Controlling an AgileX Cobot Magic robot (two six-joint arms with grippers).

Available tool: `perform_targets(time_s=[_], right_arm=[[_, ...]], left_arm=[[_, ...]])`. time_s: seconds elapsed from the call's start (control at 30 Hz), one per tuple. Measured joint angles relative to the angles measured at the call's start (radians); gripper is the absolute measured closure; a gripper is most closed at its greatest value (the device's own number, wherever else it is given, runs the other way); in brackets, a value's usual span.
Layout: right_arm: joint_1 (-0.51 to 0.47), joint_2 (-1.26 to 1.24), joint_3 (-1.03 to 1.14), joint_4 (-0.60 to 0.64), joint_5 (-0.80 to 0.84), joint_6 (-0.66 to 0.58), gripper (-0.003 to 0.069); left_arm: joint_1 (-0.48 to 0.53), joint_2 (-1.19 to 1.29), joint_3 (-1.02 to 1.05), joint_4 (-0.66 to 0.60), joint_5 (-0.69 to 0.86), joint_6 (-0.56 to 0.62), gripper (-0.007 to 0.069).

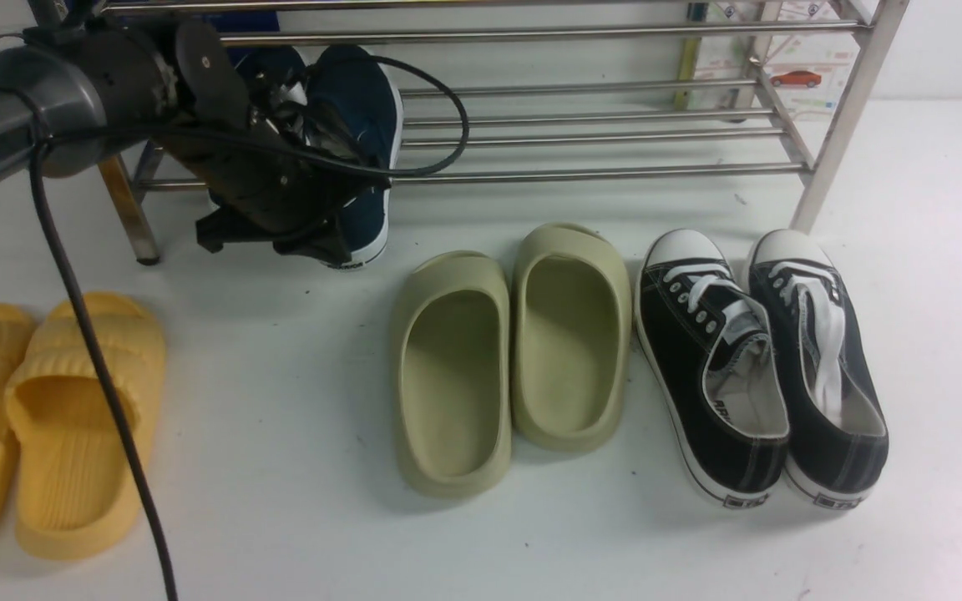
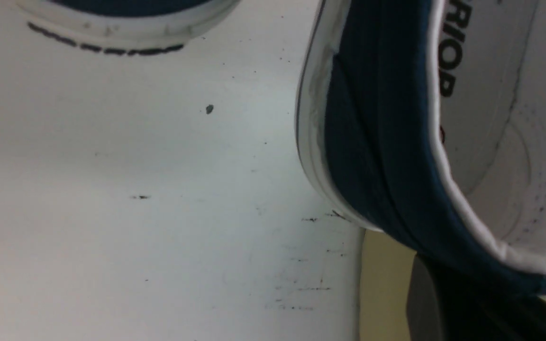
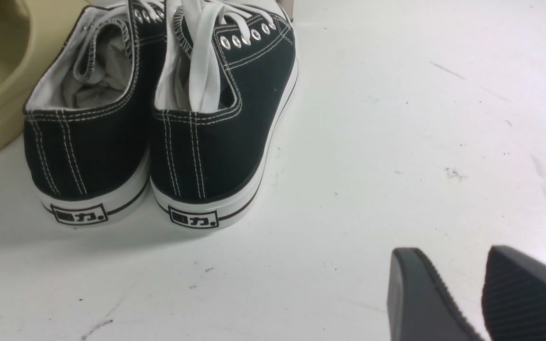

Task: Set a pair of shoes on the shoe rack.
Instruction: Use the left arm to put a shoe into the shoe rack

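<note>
Near the camera, on the white surface [image 1: 281, 501], a pair of yellow slides [image 1: 47, 417] sits at 8 o'clock. The green slides [image 1: 514, 351] lie side by side in the middle. The black sneakers [image 1: 761, 367] with white laces sit just beside them at 4 o'clock. The right claw [image 3: 484, 293] hangs low over the bare surface behind the sneaker heels, with its two dark pads a little apart and nothing between them (it does not show in the front view). Farther back, at 11 o'clock, the left claw [image 1: 314, 200] is clamped on the heel end of one blue shoe [image 1: 364, 142]. That shoe is held up off the surface, right in front of the low bars of the shoe rack [image 1: 615, 125]. The wrist camera shows its white inside and a dark finger [image 2: 443, 303] pressed on the blue heel. The other blue shoe [image 2: 126, 19] rests on the low bars near it. The shiny rack stands at the back, from 11 to 1 o'clock.
</note>
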Motion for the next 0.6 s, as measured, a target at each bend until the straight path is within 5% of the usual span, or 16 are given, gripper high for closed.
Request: perform_targets(time_s=[0.6], right_arm=[[0.0, 0.0, 0.0, 0.0, 0.0, 0.0, 0.0412]], left_arm=[[0.0, 0.037, -0.093, 0.151, -0.063, -0.169, 0.0638]])
